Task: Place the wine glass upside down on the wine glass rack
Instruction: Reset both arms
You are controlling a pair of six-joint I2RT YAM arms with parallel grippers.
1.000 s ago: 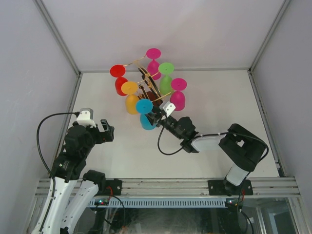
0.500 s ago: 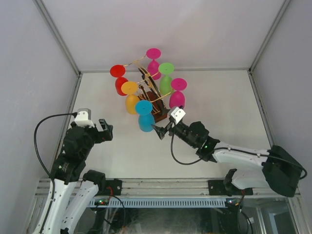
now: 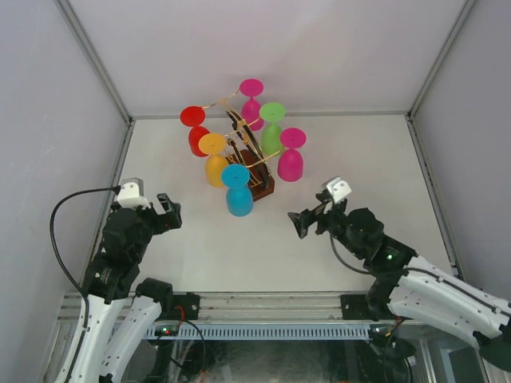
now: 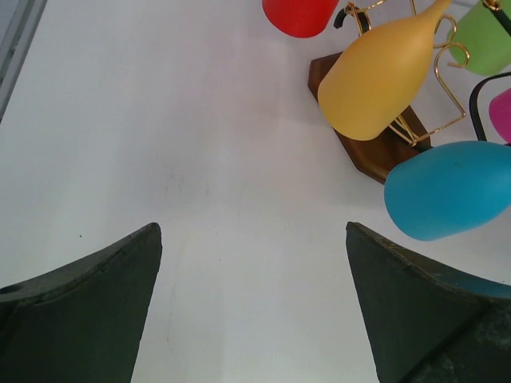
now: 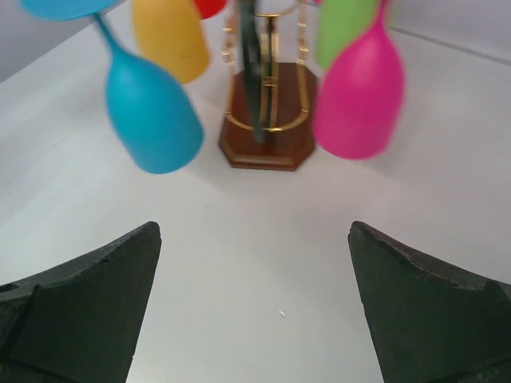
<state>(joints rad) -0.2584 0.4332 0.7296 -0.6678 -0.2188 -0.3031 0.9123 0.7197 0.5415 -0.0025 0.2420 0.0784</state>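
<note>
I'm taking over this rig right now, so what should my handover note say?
Things: wine glass rack has six glasses hanging upside down on it, the blue glass nearest the arms.
Grippers: left gripper open and empty, left of the rack; right gripper open and empty, apart from the rack, facing it.
Done: blue glass is hung.
Left: likely nothing but parking both arms.

Left wrist view: the red glass [image 4: 300, 16] was sliced by the top edge and the green glass [image 4: 489, 44] by the corner, while the yellow glass [image 4: 375, 76] covered part of the wine glass rack [image 4: 371, 159]. Right wrist view — the blue glass [image 5: 152, 120] and pink glass [image 5: 359, 88] were soft-edged, and the rack's top was cut away.
</note>
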